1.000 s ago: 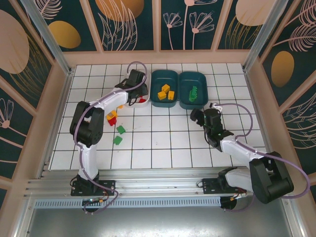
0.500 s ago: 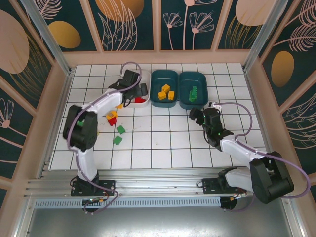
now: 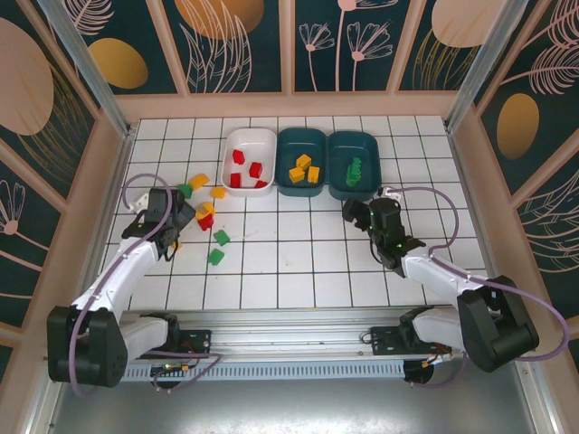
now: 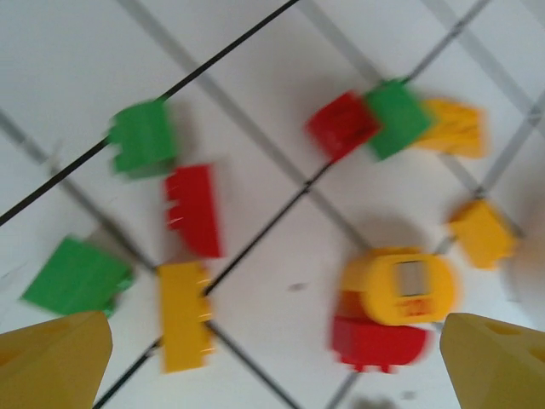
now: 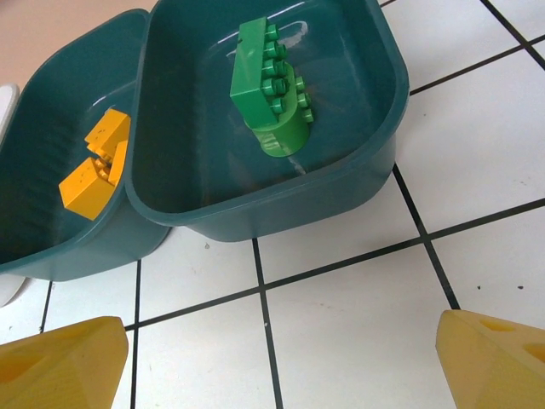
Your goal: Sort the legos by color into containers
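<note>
Over on the left side of the top view, the left gripper (image 3: 178, 226) hangs above the scatter of loose legos (image 3: 222, 237), so I'd call this the reach-for-the-next-brick step. The sorting looks partly done. At upper centre the white bin (image 3: 250, 132) holds red bricks (image 3: 244, 169), the middle teal bin (image 3: 301, 130) holds yellow bricks (image 3: 303, 169), and the right teal bin (image 5: 375, 170) has green pieces (image 5: 272, 94) in it. Roughly ten bricks are out on the tiled table (image 3: 317, 262), all to the left of the bins.

In the left wrist view the jaws are spread wide, with the tips in the bottom corners and nothing between them. That view is smeared, so fine detail is lost.

- **Closest to the gap:** a lone yellow brick (image 4: 183, 313) at lower left and a yellow-on-red stack (image 4: 400, 285) at lower right. Both sit just above the fingertips in the frame, and neither is between them.
- **Higher up:** a single red brick (image 4: 194, 209), with a red, green and yellow clump (image 4: 398, 118) at upper right.

For the next move I reckon it has to pick one brick, centre on it, square the wrist to its sides, drop and close. The lone yellow looks like the cleaner grab. A green brick (image 4: 77, 274) lies just beside it, though, and could get nudged. The stack is two colours stuck together, so dropping it whole would put one piece in the wrong bin.

The right gripper (image 5: 277, 362) is wide open and empty too. It sits just in front of the right teal bin, with bare tiles under it.
</note>
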Tool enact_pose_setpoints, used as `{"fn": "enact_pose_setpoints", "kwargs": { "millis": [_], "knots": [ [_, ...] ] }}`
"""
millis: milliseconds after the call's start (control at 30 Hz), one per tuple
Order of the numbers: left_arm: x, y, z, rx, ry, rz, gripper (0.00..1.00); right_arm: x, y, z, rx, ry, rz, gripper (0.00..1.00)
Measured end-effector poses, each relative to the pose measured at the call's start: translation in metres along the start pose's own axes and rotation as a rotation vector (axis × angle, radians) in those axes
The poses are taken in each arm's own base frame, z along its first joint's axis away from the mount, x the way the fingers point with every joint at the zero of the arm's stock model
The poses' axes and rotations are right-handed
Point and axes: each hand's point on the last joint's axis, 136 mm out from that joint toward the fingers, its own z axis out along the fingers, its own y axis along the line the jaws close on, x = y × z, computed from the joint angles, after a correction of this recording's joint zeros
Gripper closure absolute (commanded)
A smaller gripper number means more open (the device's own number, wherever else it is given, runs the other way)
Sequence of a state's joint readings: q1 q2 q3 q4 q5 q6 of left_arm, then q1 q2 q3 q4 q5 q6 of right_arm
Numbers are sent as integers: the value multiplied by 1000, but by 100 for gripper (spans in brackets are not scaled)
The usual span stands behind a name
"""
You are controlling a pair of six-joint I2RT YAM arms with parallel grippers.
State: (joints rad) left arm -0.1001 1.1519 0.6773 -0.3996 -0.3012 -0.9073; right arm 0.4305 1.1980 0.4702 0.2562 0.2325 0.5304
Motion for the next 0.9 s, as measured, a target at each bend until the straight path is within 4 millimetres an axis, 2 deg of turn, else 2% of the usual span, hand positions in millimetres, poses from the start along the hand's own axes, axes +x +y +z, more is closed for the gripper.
{"fn": "enact_pose_setpoints", "kwargs": {
  "millis": [100,200,300,600,900],
  "knots": [
    [18,25,17,-60,63,-39,19,1,1,1,-1,7,-3,10],
    [36,38,29,-85,124,-58,30,1,2,2,-4,8,-3,11],
    [45,38,37,-89,161,-57,38,1,2,2,-5,8,-3,12],
    [51,35,57,-100,179,-48,54,1,3,2,-6,8,-3,14],
    [43,27,61,-72,154,6,84,1,3,2,-5,8,-3,15]
  ]
}}
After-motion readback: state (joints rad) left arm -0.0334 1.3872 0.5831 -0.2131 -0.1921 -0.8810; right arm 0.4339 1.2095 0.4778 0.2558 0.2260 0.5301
